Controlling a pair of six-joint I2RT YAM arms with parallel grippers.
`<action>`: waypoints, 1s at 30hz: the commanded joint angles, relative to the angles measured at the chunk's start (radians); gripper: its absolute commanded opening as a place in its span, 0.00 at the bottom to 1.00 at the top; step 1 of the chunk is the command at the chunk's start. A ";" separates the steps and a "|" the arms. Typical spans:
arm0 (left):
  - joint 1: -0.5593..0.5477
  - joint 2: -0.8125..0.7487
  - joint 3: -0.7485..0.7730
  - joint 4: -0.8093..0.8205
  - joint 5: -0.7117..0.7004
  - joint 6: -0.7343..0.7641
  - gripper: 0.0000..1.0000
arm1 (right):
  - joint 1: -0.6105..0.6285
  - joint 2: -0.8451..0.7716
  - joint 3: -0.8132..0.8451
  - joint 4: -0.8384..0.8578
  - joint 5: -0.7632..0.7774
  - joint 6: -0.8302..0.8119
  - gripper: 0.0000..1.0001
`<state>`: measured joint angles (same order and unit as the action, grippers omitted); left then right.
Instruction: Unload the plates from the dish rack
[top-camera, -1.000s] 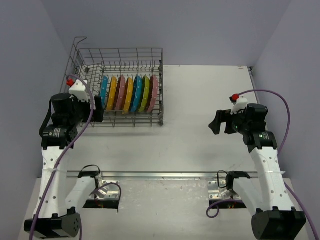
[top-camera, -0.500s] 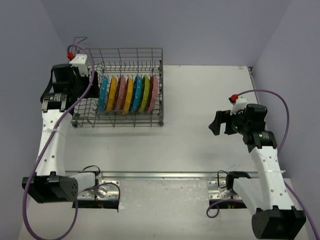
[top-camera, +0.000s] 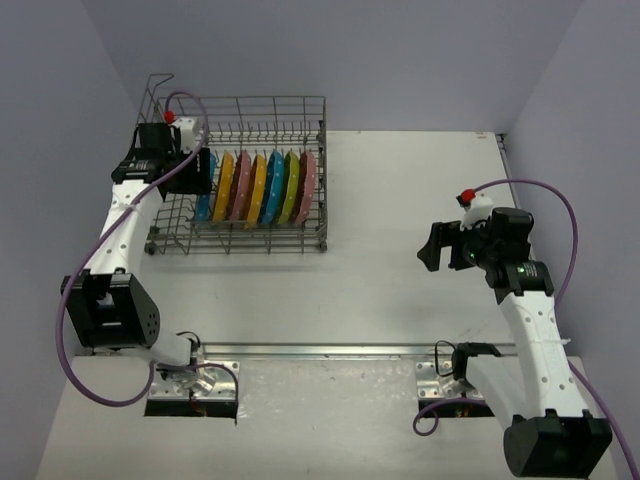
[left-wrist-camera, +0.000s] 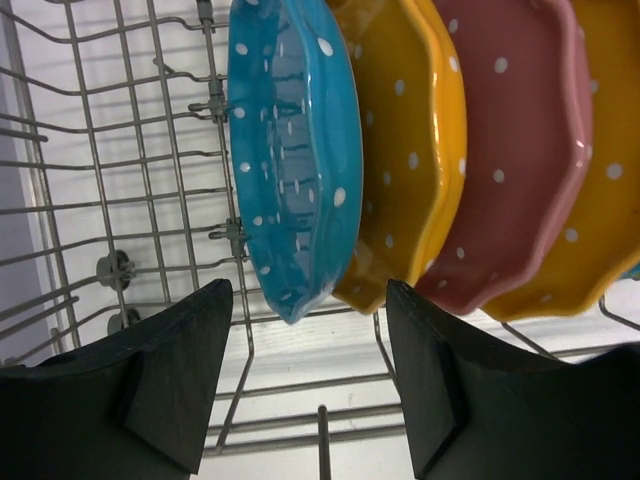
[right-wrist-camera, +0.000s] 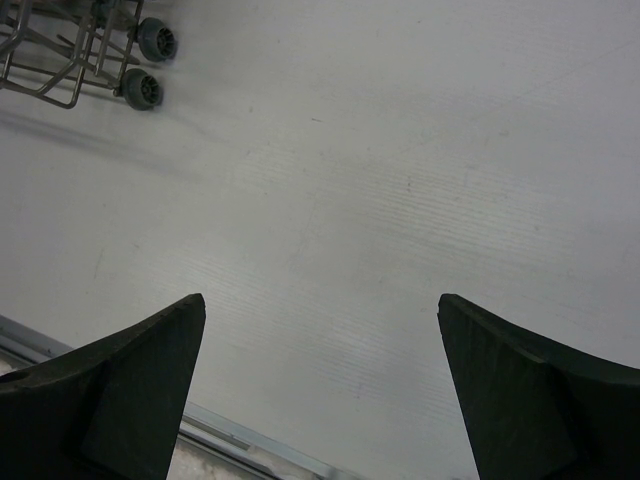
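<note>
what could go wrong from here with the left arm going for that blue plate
1. The left gripper is open around the edge of the blue plate, but the orange plate sits close beside it. A finger may knock it or pinch both plates together.
2. Wires of the dish rack run close to the fingers, so a lift could snag one and drag the rack.

This looks like a robotics lab, a small test cell: plain lilac walls (top-camera: 330, 50) close in a white tabletop (top-camera: 400, 290), a left arm (top-camera: 123, 215) and a right arm (top-camera: 530, 325) are bolted near a metal rail (top-camera: 330, 349), and purple cables (top-camera: 540, 183) run loose.
</note>
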<state>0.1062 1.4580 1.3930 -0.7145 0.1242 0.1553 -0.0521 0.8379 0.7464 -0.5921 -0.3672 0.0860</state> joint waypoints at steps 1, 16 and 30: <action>0.007 0.063 0.024 0.067 0.010 -0.018 0.60 | -0.005 -0.002 0.016 0.011 -0.006 -0.006 0.99; 0.007 0.193 0.016 0.154 -0.020 -0.023 0.43 | -0.005 0.010 -0.001 0.023 0.000 -0.005 0.99; 0.008 0.188 0.029 0.141 -0.024 -0.030 0.09 | -0.005 0.010 0.017 0.015 -0.004 0.004 0.99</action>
<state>0.1045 1.6550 1.3945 -0.5974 0.1232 0.1326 -0.0521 0.8478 0.7460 -0.5997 -0.3672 0.0864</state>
